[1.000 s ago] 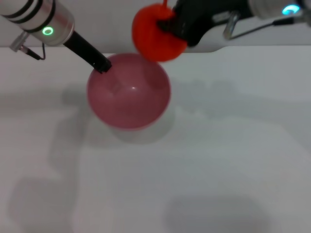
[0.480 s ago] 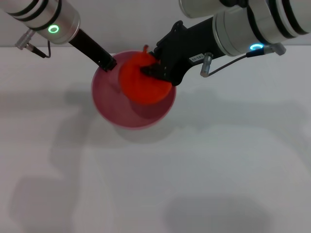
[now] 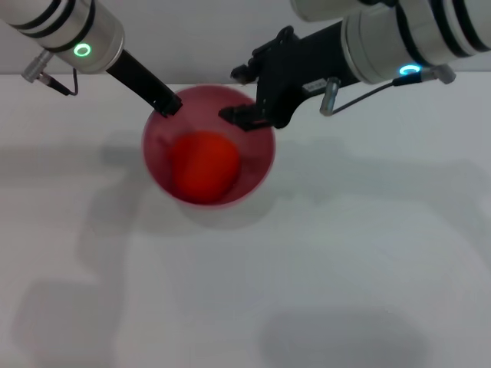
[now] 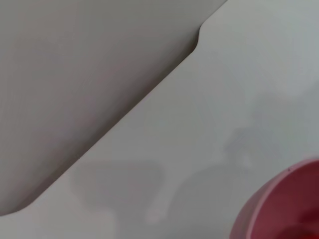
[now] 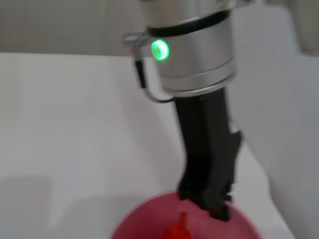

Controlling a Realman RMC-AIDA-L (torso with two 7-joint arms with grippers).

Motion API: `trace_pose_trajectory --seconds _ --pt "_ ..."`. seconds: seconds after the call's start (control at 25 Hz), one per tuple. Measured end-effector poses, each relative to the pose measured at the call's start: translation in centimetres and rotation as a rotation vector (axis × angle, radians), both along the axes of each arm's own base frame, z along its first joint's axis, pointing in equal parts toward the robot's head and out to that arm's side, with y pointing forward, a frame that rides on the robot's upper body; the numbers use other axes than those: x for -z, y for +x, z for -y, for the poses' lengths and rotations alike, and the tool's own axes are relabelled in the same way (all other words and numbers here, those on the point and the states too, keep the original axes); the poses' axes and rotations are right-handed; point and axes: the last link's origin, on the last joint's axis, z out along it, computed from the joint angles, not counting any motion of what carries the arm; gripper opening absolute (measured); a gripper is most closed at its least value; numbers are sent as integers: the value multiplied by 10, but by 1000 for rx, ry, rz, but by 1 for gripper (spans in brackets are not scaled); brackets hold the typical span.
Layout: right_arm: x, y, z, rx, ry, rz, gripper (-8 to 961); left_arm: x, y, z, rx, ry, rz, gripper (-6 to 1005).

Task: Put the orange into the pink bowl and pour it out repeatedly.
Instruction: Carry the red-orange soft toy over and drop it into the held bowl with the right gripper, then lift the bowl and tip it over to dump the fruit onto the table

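The pink bowl (image 3: 259, 159) is held up above the white table at the back centre. The orange (image 3: 203, 165) lies inside it. My left gripper (image 3: 166, 103) is shut on the bowl's far left rim. My right gripper (image 3: 236, 95) is open and empty, just above the bowl's far right rim. The right wrist view shows the left gripper (image 5: 209, 199) on the bowl's rim (image 5: 142, 219), with the orange's top (image 5: 175, 231) below it. The left wrist view shows only a part of the bowl (image 4: 281, 209).
The white table (image 3: 307, 268) extends in front of the bowl and to both sides. Its back edge (image 3: 430, 75) runs just behind the arms, with a notch in it seen in the left wrist view (image 4: 197, 42).
My right gripper brought the orange down from above the bowl's far rim, opened and let it go. The orange now lies in the bowl. The left gripper stayed on the rim.
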Motion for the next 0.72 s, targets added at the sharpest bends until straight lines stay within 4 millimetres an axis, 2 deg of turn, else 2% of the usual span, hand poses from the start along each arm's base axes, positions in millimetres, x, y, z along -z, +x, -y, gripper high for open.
trace_pose_trajectory --seconds 0.12,0.28,0.48,0.72 --pt "-10 3 -5 4 59 -43 502 0 -1 0 0 3 0 43" --pt "-33 20 -13 -32 212 -167 539 -1 -4 -2 7 20 3 43" --pt "-56 60 -19 -62 387 -407 540 -2 -6 -3 24 29 -1 43" --pt "-85 106 -8 -144 631 -719 540 1 -4 -6 55 43 -9 43"
